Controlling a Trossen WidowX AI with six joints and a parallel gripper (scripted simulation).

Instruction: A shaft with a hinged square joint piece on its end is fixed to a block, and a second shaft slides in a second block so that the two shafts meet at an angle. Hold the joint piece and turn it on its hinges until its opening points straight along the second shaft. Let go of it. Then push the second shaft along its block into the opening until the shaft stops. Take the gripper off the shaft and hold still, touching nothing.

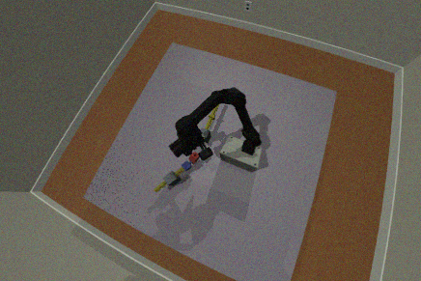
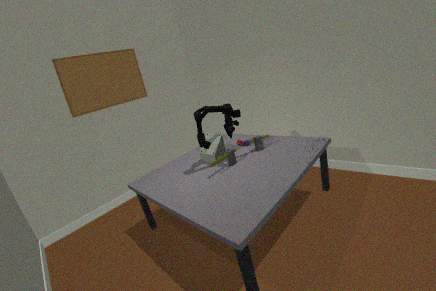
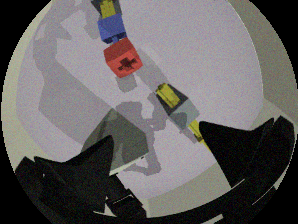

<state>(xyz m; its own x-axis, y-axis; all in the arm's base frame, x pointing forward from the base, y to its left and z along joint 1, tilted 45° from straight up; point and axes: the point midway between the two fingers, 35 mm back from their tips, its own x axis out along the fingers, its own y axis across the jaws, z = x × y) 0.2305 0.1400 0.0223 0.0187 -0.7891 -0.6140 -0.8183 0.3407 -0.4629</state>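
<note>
The red square joint piece (image 1: 194,157) (image 2: 240,143) (image 3: 120,50) hangs on the blue hinge part (image 1: 186,165) (image 2: 246,143) (image 3: 111,27) at the end of the first yellow shaft (image 1: 160,187) (image 3: 107,8), held by a grey block (image 1: 171,178) (image 2: 258,143). Its cross-shaped opening faces lower right in the wrist view; exact alignment cannot be told. The second yellow shaft (image 1: 211,120) (image 3: 168,95) runs through the second grey block (image 2: 231,158) (image 3: 185,112), its end apart from the red piece. My gripper (image 3: 157,133) is open and empty, above the gap and the second block.
The pale wedge-shaped base (image 1: 241,154) (image 3: 117,137) carries the arm and stands beside the shafts. Both blocks stand on the lilac table (image 1: 285,109) (image 2: 235,203). Shadows of the arm lie across the table.
</note>
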